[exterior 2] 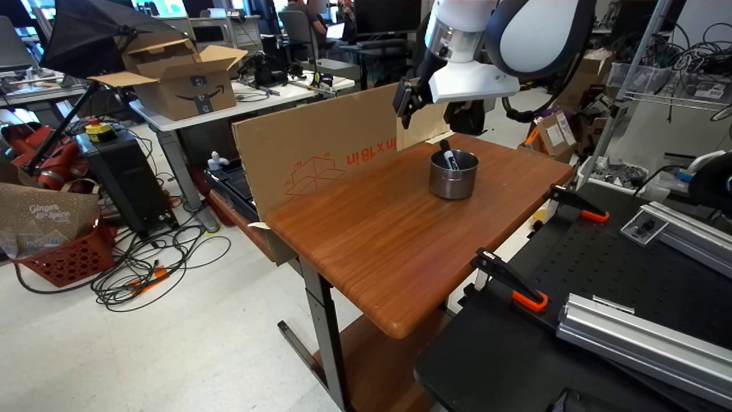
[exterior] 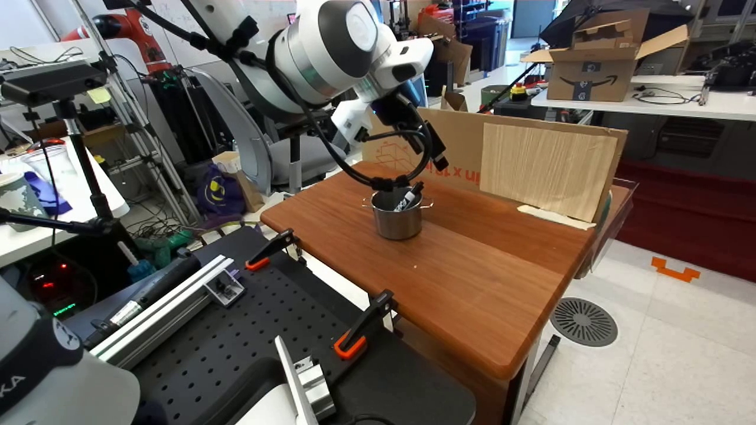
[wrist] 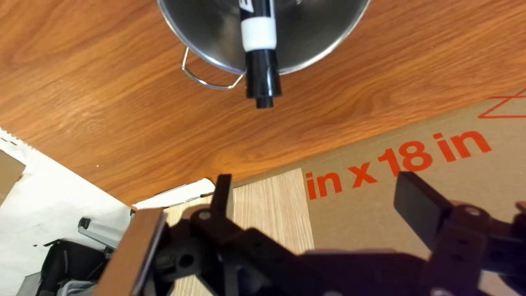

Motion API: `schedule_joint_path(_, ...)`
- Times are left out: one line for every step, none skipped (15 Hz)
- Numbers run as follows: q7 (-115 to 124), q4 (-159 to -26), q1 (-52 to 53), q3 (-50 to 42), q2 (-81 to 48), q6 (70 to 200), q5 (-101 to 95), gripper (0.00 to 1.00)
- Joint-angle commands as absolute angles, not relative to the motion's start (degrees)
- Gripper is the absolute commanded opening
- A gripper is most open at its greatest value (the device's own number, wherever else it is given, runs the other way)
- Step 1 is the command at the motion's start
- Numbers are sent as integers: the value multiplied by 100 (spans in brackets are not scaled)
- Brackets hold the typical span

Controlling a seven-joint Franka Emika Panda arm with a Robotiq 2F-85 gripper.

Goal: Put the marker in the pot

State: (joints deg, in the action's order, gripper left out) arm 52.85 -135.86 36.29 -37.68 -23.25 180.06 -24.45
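Note:
The silver-grey metal pot (exterior: 398, 225) stands upright on the brown table, and it also shows in an exterior view (exterior 2: 452, 184). The black marker (exterior: 407, 199) with a white band leans inside the pot, its cap end sticking up over the rim; it also shows in an exterior view (exterior 2: 450, 157). In the wrist view the marker (wrist: 259, 35) rests across the rim of the pot (wrist: 193, 35); its lower end is out of frame. My gripper (wrist: 314, 176) is open, with nothing between its fingers. It hangs above the table, apart from the pot and marker, in both exterior views (exterior: 439, 154) (exterior 2: 402, 107).
A cardboard panel (exterior 2: 326, 137) with red print stands along the table's (exterior: 472, 277) far edge, close to my gripper. A pale wood-grain sheet (exterior: 546, 168) is fixed to it. Black clamps (exterior: 366, 324) with orange pads hold the black plate beside the table. A cable loop hangs below the arm.

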Motion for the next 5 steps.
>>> schedule_joint_path(5285, -13597, 3630, -3767, -2338, 18006, -2445, 100)
schedule_joint_path(5285, -13600, 3631, -3767, -2349, 18006, -2445, 100)
schedule_joint_path(5285, -13600, 3631, -3767, -2354, 18006, -2445, 100)
schedule_joint_path(5285, -13600, 3631, -3767, -2355, 18006, -2445, 100)
schedule_joint_path(5285, -13600, 3631, -3767, -2355, 18006, -2445, 100)
